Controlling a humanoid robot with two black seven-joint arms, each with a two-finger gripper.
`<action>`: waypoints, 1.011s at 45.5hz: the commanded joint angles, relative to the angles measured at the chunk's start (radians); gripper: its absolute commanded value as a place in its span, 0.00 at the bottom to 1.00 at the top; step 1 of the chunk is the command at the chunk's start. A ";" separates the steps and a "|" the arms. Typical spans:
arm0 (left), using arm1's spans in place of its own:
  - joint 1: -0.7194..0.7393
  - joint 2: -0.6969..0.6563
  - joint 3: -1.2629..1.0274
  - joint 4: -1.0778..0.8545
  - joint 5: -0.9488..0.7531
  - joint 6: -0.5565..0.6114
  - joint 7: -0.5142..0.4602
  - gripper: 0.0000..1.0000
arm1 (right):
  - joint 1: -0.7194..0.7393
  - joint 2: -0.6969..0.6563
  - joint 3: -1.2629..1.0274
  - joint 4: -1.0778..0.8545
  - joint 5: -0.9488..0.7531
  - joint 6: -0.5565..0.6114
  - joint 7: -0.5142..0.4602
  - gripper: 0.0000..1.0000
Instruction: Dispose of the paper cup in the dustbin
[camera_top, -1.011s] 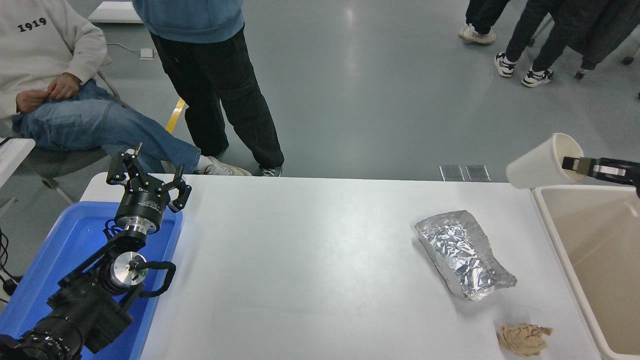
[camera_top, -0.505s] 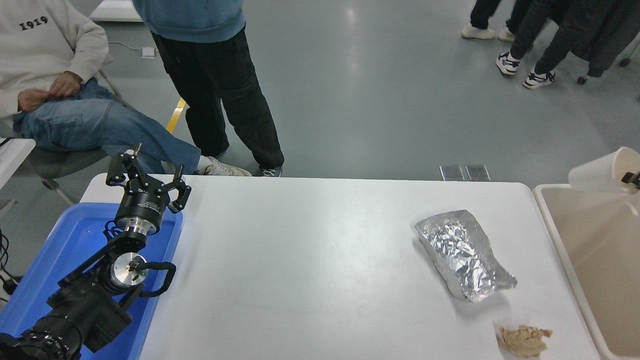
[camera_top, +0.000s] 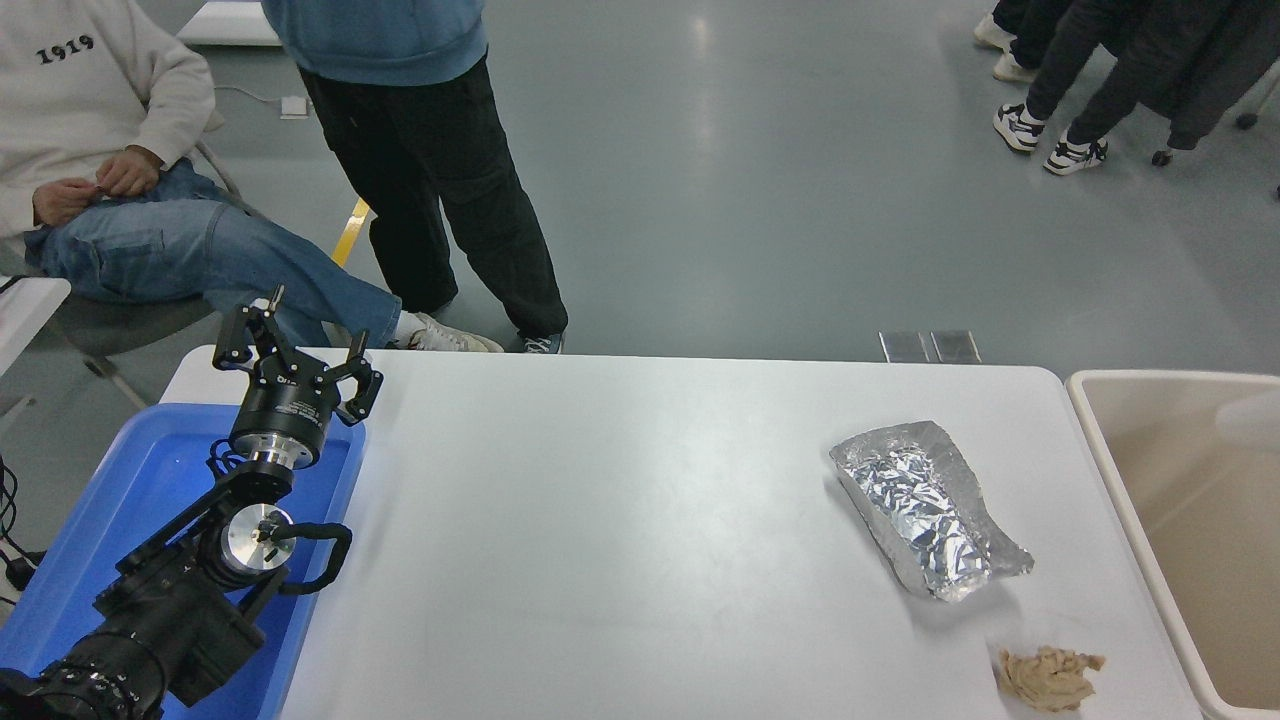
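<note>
The paper cup shows only as a pale motion-blurred shape above the beige dustbin at the right edge of the table, near its far right part. My right gripper still holds it. My right arm and gripper are out of view. My left gripper is open and empty, parked at the lower left above the blue tray.
A crumpled silver foil packet lies on the white table at the right. A tan tissue wad lies near the front right edge. A blue tray sits at the left. People sit and stand beyond the far edge.
My right gripper carried the cup rightward over the dustbin and left the view. The cup is still in the gripper and now shows blurred above the bin.
</note>
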 joint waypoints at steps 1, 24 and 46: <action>0.000 0.000 0.000 0.000 0.000 0.000 0.000 1.00 | -0.059 0.068 0.003 -0.057 0.194 -0.005 -0.072 0.00; 0.000 0.000 0.000 0.000 0.000 0.000 0.000 1.00 | -0.137 0.133 0.037 -0.057 0.337 -0.043 -0.086 0.00; 0.000 0.000 0.000 0.000 0.000 0.000 0.000 1.00 | -0.137 0.138 0.049 -0.057 0.337 -0.054 -0.090 0.00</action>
